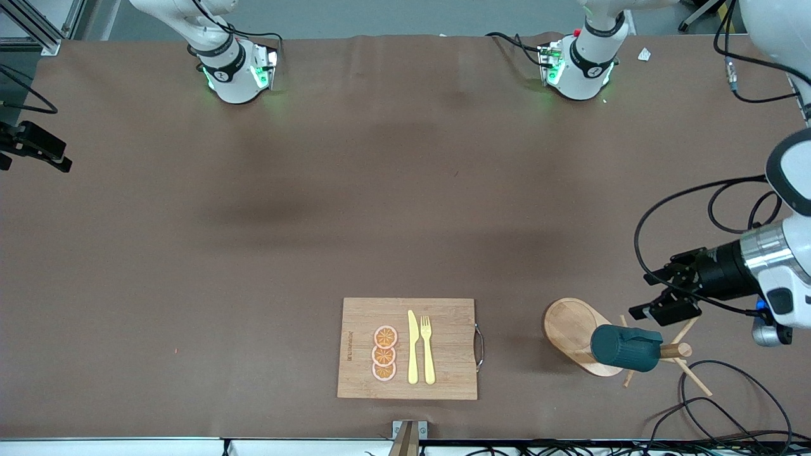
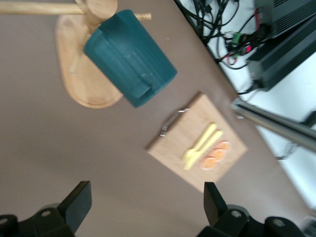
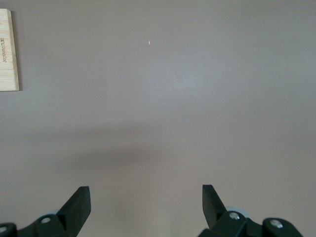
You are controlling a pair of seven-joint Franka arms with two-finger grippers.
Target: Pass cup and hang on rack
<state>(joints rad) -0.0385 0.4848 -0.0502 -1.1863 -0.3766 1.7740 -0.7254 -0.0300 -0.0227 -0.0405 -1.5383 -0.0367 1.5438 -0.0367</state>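
The dark teal ribbed cup [image 1: 626, 348] hangs tilted on a peg of the light wooden rack [image 1: 570, 326], near the left arm's end of the table. In the left wrist view the cup [image 2: 129, 57] sits against the rack's post, over the oval base [image 2: 79, 84]. My left gripper [image 1: 647, 295] is open and empty, up in the air just beside the rack and apart from the cup; its fingertips [image 2: 79, 200] frame bare table. My right gripper [image 1: 38, 149] is open and empty at the right arm's end of the table, waiting over bare table [image 3: 145, 207].
A bamboo cutting board [image 1: 408, 348] with a yellow knife, fork and three orange slices lies near the front camera, beside the rack toward the right arm's end. It also shows in the left wrist view [image 2: 197, 143]. Black cables [image 1: 703, 392] loop on the table by the rack.
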